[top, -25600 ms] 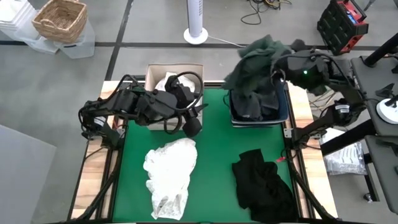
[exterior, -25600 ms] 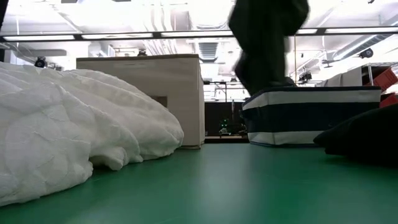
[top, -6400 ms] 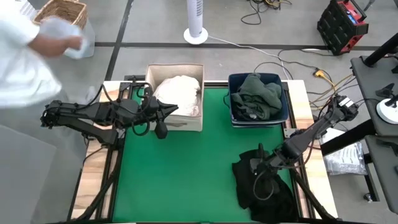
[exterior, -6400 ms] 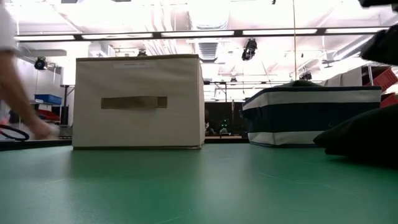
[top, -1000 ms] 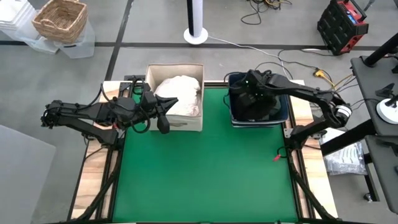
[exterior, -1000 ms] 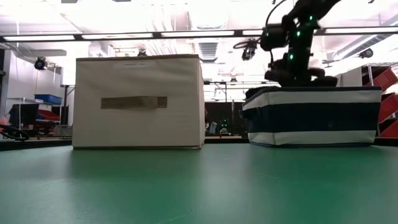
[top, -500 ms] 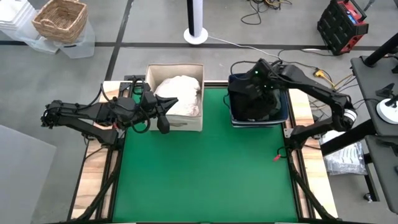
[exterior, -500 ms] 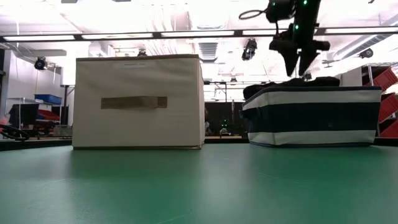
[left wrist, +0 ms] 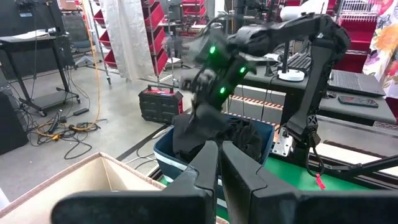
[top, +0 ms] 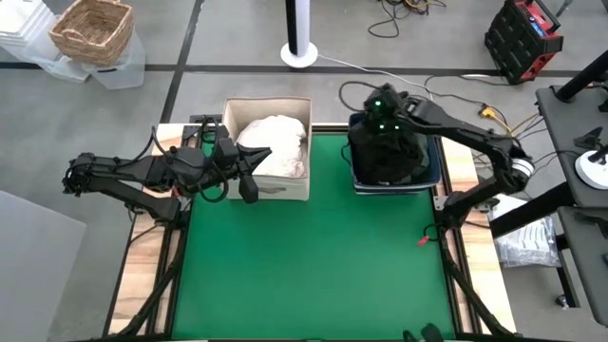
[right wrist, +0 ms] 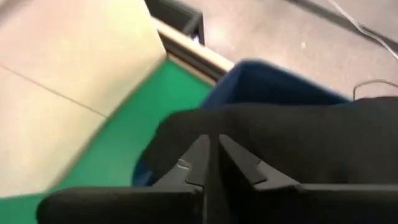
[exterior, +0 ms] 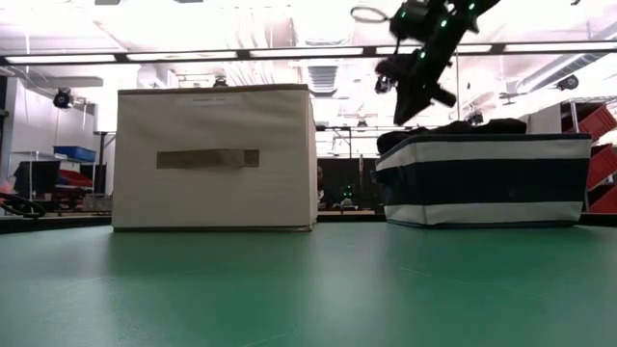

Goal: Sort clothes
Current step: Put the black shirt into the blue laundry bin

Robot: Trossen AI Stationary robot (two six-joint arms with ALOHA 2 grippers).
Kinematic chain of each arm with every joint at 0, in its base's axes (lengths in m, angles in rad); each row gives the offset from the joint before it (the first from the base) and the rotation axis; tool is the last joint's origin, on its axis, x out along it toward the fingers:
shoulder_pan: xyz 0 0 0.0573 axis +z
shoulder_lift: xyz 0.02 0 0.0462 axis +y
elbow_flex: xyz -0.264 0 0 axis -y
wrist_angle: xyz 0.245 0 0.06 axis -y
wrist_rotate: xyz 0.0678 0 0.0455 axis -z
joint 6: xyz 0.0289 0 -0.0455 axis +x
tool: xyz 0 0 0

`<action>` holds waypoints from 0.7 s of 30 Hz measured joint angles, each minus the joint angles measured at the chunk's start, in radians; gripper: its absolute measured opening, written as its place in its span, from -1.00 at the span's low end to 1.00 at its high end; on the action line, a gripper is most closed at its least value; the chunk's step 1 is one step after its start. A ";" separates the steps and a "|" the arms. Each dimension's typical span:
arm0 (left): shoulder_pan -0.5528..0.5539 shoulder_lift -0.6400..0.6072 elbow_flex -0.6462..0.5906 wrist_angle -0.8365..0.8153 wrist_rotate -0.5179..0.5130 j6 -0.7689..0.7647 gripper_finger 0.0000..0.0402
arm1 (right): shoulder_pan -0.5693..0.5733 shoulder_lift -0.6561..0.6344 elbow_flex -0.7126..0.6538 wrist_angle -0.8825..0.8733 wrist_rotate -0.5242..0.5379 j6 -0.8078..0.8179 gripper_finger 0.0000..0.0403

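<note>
A heap of black clothes (top: 388,157) fills the navy blue bin (top: 433,177) at the table's far right and rises above its rim (exterior: 482,126). White clothes (top: 271,138) lie in the beige fabric box (top: 271,191) at the far left. My right gripper (exterior: 405,114) hangs shut and tilted above the bin's left edge, clear of the clothes. In its wrist view the shut fingers (right wrist: 211,140) show over black cloth (right wrist: 298,143). My left gripper (top: 249,190) waits shut by the beige box's near left corner (left wrist: 219,144).
The green mat (top: 313,266) in front of both containers is bare. On the floor beyond the table stand a wicker basket (top: 92,30), a white fan base (top: 299,52) and a red and black toolbox (top: 522,38).
My right gripper has risen off the black clothes in the bin, opened wide on the way up, then shut. It has swung toward the bin's left edge and tipped. The black clothes stay heaped in the bin.
</note>
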 joint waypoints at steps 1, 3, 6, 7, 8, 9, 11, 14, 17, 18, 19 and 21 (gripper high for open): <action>0.000 0.000 0.000 0.000 0.000 0.000 -1.00 | 0.000 0.020 0.000 -0.004 0.000 -0.006 -0.90; 0.000 0.000 0.000 0.000 0.000 -0.002 -1.00 | -0.004 0.057 0.000 -0.021 0.001 -0.006 -0.93; 0.000 0.000 0.000 -0.001 0.000 -0.003 -1.00 | -0.009 0.106 0.000 -0.085 0.066 -0.012 -0.95; 0.000 0.000 0.001 -0.003 0.000 -0.003 -1.00 | -0.009 0.120 0.000 -0.112 0.104 -0.013 -0.95; 0.000 0.000 0.001 -0.007 0.000 -0.003 -1.00 | -0.009 0.131 -0.002 -0.135 0.142 -0.014 -0.95; 0.000 0.000 0.002 -0.013 0.000 -0.004 -1.00 | -0.009 0.139 -0.005 -0.152 0.170 -0.018 -0.96; 0.000 0.000 0.002 -0.021 0.000 -0.004 -1.00 | -0.009 0.154 -0.023 -0.155 0.184 -0.031 -0.96; 0.000 0.000 0.002 -0.030 0.000 -0.004 -1.00 | -0.008 0.174 -0.067 -0.111 0.185 -0.032 -0.96; 0.000 0.000 0.002 -0.036 0.000 -0.005 -1.00 | -0.009 0.194 -0.123 -0.030 0.182 -0.025 -0.96; 0.000 0.000 0.002 -0.036 0.000 -0.005 -1.00 | -0.009 0.200 -0.143 0.002 0.176 -0.024 -0.96; 0.000 0.000 0.002 -0.037 0.000 -0.005 -1.00 | -0.011 0.207 -0.163 0.032 0.169 -0.024 -0.96; 0.000 0.000 0.002 -0.038 0.000 -0.005 -1.00 | -0.011 0.219 -0.196 0.089 0.146 -0.019 -0.96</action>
